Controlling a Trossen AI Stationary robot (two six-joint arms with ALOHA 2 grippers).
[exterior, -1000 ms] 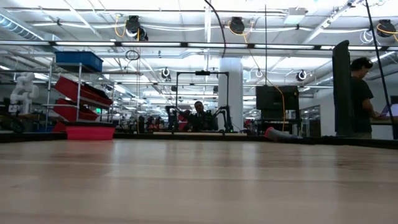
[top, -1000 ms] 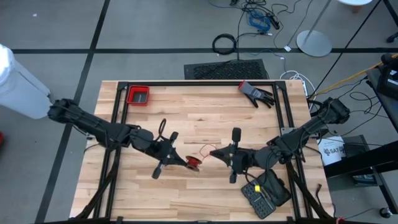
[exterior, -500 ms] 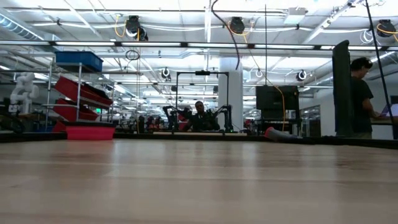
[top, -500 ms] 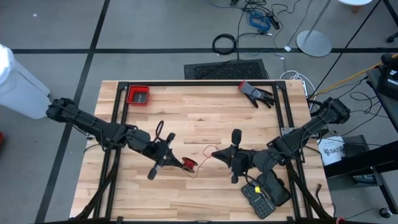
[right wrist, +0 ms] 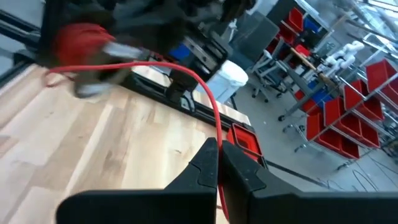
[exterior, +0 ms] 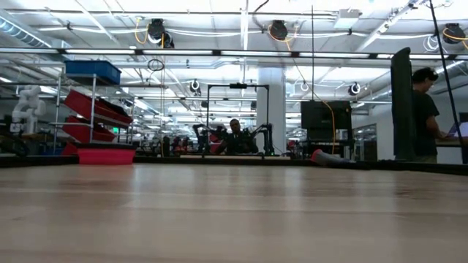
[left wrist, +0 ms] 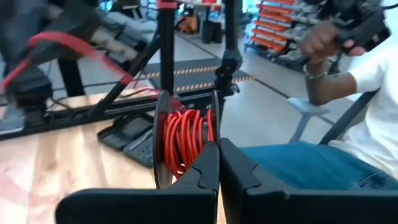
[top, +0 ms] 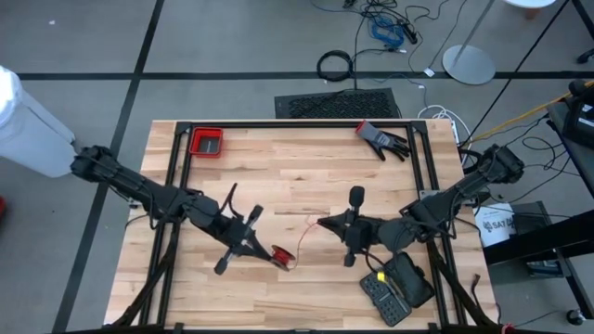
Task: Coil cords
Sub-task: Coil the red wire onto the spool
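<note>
Two dark jointed arms, black angular jaws

A pale wooden table (top: 297,158) carries a red tray (top: 206,142), a black glove (top: 382,139) — and a black keypad device (top: 394,286).

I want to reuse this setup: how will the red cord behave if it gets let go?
Probably floppy: the thin red cord sags and curves between the right gripper and the spool in the left gripper. Likely light. The round spool might roll, unwinding turns.
</note>
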